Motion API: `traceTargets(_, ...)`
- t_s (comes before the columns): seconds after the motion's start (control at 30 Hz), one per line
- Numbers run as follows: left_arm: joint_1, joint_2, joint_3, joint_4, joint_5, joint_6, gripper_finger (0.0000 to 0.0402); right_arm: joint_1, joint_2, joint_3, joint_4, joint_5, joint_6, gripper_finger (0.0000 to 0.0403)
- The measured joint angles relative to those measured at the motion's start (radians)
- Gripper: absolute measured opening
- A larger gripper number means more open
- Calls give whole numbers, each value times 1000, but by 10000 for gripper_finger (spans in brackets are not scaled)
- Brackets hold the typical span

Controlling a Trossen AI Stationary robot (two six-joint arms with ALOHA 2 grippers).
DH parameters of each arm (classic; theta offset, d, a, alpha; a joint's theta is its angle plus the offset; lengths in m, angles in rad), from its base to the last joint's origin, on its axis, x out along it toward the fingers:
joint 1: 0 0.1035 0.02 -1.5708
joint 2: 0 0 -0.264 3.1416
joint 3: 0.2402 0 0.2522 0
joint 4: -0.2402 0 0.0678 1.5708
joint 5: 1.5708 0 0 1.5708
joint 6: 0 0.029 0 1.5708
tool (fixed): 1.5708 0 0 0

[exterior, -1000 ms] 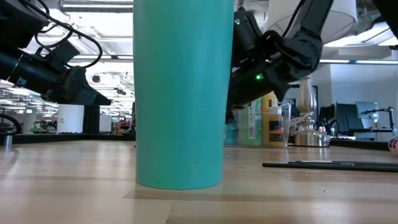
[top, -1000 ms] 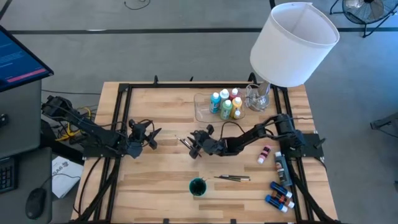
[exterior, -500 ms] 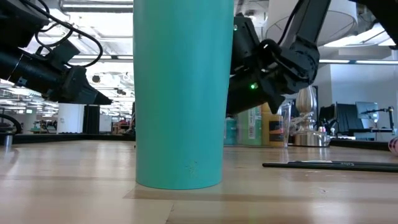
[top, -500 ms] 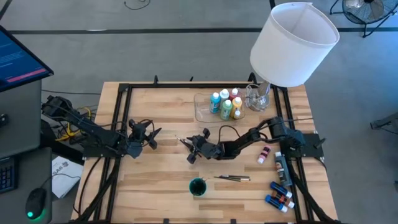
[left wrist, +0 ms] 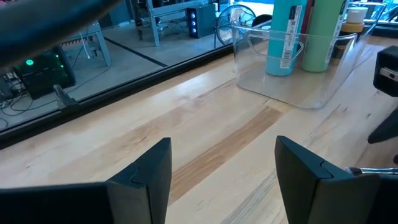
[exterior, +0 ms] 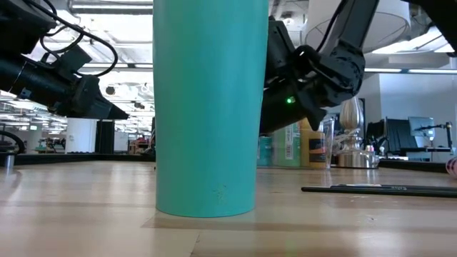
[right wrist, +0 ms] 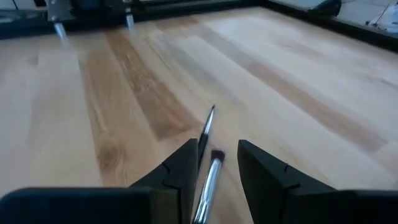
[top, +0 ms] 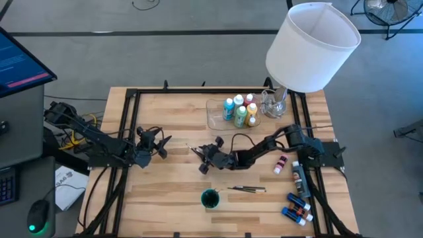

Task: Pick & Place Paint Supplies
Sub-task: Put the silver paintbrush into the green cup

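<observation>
Two thin brushes lie side by side on the wooden table near its middle. My right gripper is low over them, open, one finger on either side of the pair. One brush shows a metal ferrule and dark bristles; the other is thinner and darker. My left gripper waits open at the table's left, with nothing between its fingers. Several white-capped paint bottles stand in the clear tray. My right gripper comes at the brushes slanting down from the table's right, its fingers lying along them. The thinner brush runs right beside the inner edge of one finger; I cannot tell whether they touch. Both brushes lie flat on the table.
A teal cup stands near the front edge, and two more brushes lie right of it. Loose paint bottles and tubes lie along the right edge. A big white lampshade overhangs the far right corner.
My right gripper has sunk and moved a little toward the table's left edge, coming down over the two brushes, then has kept still. Its finger gap is unchanged. The brushes have not moved.
</observation>
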Motion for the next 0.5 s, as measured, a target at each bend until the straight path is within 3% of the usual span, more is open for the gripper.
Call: traceTargets(0.5,0,0,0,12,1,2,186,4,0,0,-68,4,32,108)
